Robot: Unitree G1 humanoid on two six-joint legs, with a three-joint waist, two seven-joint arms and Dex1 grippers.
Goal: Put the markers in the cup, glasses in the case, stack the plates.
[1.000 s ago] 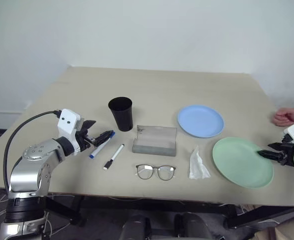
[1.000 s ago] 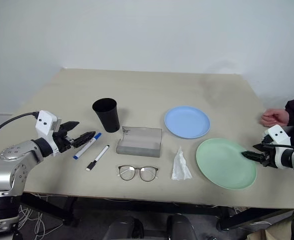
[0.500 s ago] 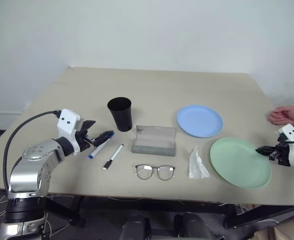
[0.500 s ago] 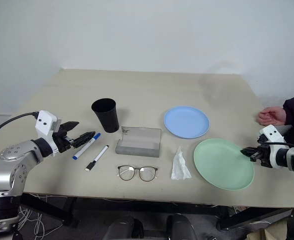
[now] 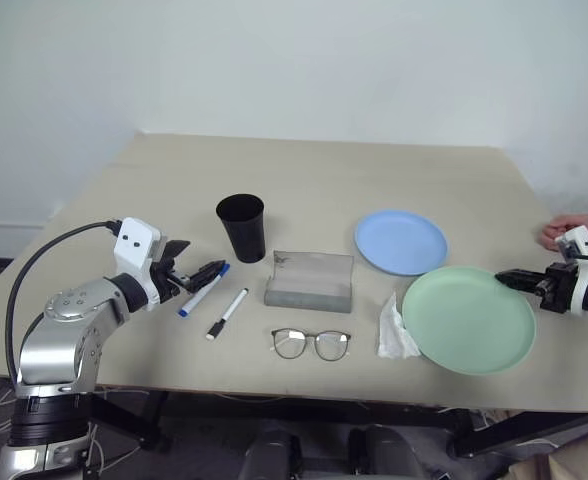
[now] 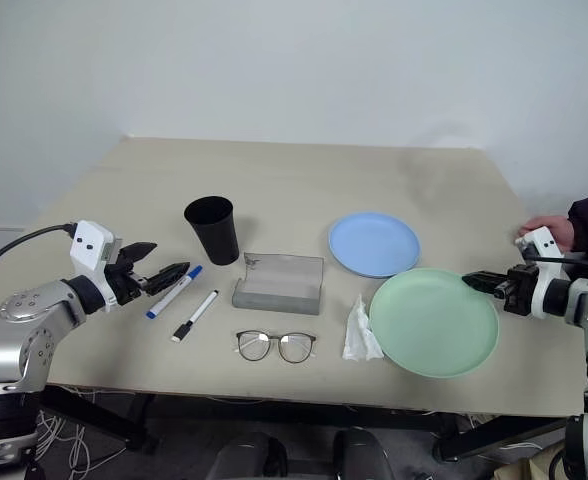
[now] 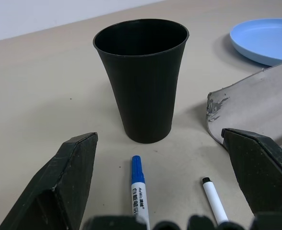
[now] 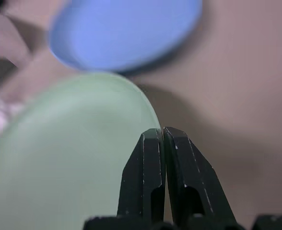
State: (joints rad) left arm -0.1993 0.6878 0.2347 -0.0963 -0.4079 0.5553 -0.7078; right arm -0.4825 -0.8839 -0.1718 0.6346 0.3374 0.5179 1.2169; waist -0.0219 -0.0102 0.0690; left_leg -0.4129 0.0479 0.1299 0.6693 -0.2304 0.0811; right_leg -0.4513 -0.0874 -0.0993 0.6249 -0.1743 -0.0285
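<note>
Since the earlier frames, the round pale mint green plate (image 5: 468,319) has been shifted leftward across the surface (image 5: 314,175), and it is now being held at its right rim by the right pincer (image 5: 505,277), whose two black fingers are being pressed together on the plate's edge. The plate's left edge is now lying over the right side of the crumpled white tissue (image 5: 391,330), and its far edge is lying just near of the round light blue plate (image 5: 400,241), with no overlap that can be made out. A person's hand (image 5: 563,230) is being rested on the surface at the far right, just behind the right pincer.

The left pincer (image 5: 202,276) is being held with its fingers spread wide and empty, just left of the blue-capped white marker (image 5: 203,289). The black-capped white marker (image 5: 227,313) is lying just right of the blue-capped one, both slanted the same way. The plain matte black tapered cup (image 5: 242,227) is standing upright just beyond the markers, apart from them.

The grey fabric-like oblong case (image 5: 310,281) is lying open in the middle of the surface, right of the markers. The thin dark wire-framed round-lensed glasses (image 5: 311,343) are lying just near of the case, close to the near edge and left of the tissue.
</note>
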